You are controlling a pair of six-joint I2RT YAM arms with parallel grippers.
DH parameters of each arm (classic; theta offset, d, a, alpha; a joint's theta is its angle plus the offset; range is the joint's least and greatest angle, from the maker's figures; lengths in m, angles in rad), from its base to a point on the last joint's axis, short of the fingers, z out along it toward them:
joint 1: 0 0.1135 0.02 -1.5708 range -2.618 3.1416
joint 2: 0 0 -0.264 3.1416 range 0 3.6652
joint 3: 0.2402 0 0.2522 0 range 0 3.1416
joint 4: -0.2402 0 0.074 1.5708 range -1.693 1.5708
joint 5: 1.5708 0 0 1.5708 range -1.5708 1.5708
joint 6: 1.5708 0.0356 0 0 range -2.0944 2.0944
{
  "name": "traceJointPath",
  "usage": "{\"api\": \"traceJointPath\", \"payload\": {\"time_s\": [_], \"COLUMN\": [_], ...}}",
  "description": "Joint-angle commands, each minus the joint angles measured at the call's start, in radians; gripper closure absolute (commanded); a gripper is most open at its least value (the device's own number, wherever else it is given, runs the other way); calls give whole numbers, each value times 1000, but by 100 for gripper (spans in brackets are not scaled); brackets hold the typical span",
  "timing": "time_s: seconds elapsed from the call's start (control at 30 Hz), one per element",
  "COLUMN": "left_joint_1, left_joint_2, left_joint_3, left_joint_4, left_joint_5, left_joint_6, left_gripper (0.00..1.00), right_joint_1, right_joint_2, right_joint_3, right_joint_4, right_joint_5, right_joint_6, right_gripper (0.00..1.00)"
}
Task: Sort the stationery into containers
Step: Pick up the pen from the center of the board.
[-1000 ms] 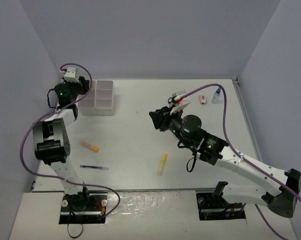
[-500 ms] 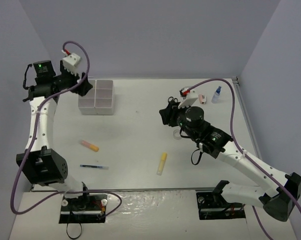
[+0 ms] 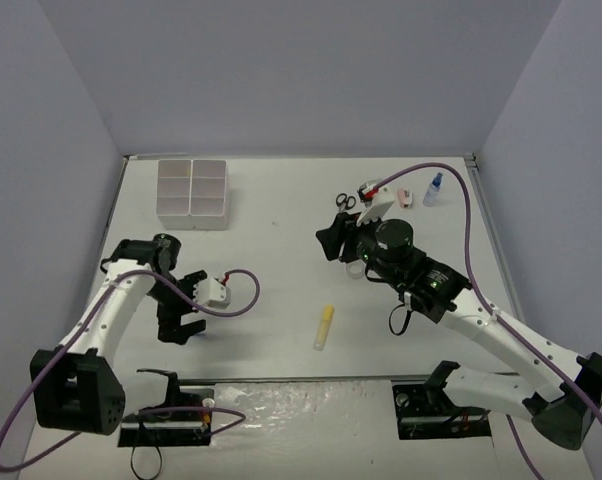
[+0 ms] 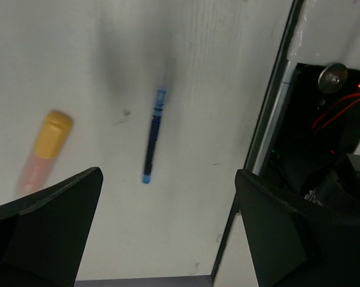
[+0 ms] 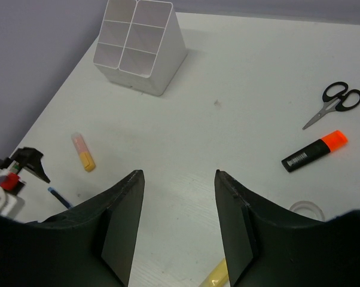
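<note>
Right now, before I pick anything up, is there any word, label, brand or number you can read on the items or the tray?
No text here can be read.
On the orange-black marker: a white label with dark print on the black barrel, too small to read.
On the organizer tray, the scissors and the blue pen: no print visible.

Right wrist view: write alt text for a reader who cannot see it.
The right gripper, jaws apart and empty, hovers over a white table. Ahead lie the six-compartment organizer tray, scissors, an orange-black marker and a pink-and-yellow stick.
</note>
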State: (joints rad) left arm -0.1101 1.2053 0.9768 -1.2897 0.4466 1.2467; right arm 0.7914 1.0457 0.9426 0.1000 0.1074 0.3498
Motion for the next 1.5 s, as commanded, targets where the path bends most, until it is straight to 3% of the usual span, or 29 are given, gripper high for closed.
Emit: {"api": "traceJointPath", "payload": {"time_s": [0.0, 0.17, 0.3, 0.5, 0.7, 0.9, 1.07, 1.1, 1.47], "left_joint_1": [-88, -178, -240, -253, -262, -270, -273, -275, -280], "left_joint_2": [3, 48, 118, 194, 251, 273, 290, 289, 255], "left_joint_3": [-68, -96, -149, -217, -239, -302, -284, -278, -114], "left_joint_4": [78, 234, 323, 476, 534, 589, 586, 584, 448], "left_joint_5": [-95, -157, -294, -338, -354, -361, -312, -302, -97], "left_joint_6": [-72, -96, -80, -63, -66, -53, -89, -100, -204], "left_gripper": [6, 6, 7, 10, 19, 42, 96, 100, 100], "right_joint_1": [-9, -9, -10, -12, -14, -27, -45, -48, -73], "right_joint_2": [-41, -42, -49, -38, -30, -44, -39, -34, 19], "right_joint_3": [-8, -14, -25, -21, -15, -24, -16, -12, 24], "right_joint_4": [58, 58, 58, 57, 58, 58, 57, 57, 58], "right_joint_5": [-8, 6, 28, 49, 52, 66, 68, 65, 42], "right_joint_6": [-3, 11, 20, 24, 15, 1, -4, -5, -13], "right_gripper": [52, 52, 52, 53, 53, 53, 53, 53, 53]}}
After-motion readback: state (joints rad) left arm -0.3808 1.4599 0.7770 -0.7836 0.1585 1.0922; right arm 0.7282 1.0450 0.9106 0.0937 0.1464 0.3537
